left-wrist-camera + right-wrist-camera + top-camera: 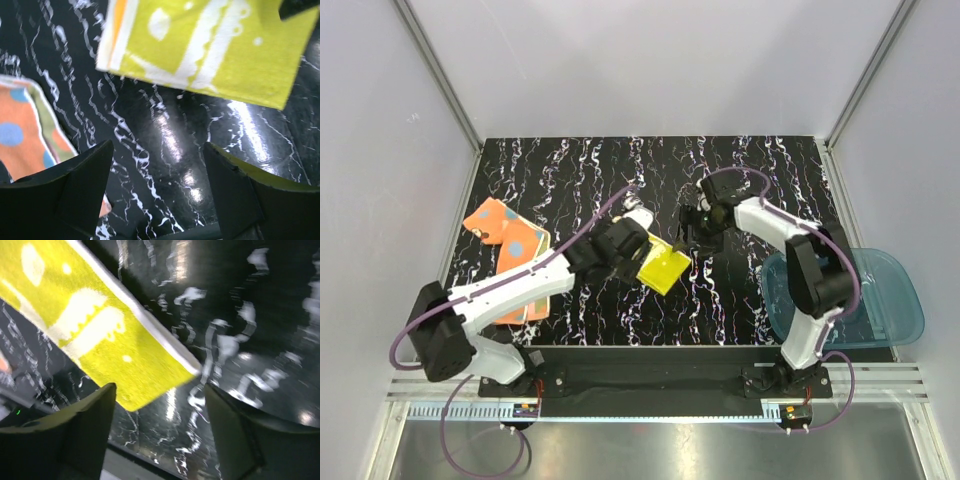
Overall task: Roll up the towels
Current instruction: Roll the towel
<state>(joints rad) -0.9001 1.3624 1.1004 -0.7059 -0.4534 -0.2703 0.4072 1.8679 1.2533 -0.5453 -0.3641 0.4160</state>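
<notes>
A bright yellow towel [665, 267] with pale edging lies flat at the middle of the black marbled table [740, 170]; its pale pattern shows in the left wrist view [210, 47] and the right wrist view [95, 335]. The orange towel [510, 245] with blue dots lies spread at the left, partly under my left arm, its edge also in the left wrist view [25, 135]. My left gripper [633, 246] hovers open at the yellow towel's left corner, with bare table between its fingers [85, 185]. My right gripper [688, 240] stands open just above the towel's far right corner, its fingers [75, 425] holding nothing.
A translucent blue tray [890, 300] sits at the table's right edge beside the right arm's base. White enclosure walls surround the table on three sides. A metal rail runs along the near edge under both arm bases.
</notes>
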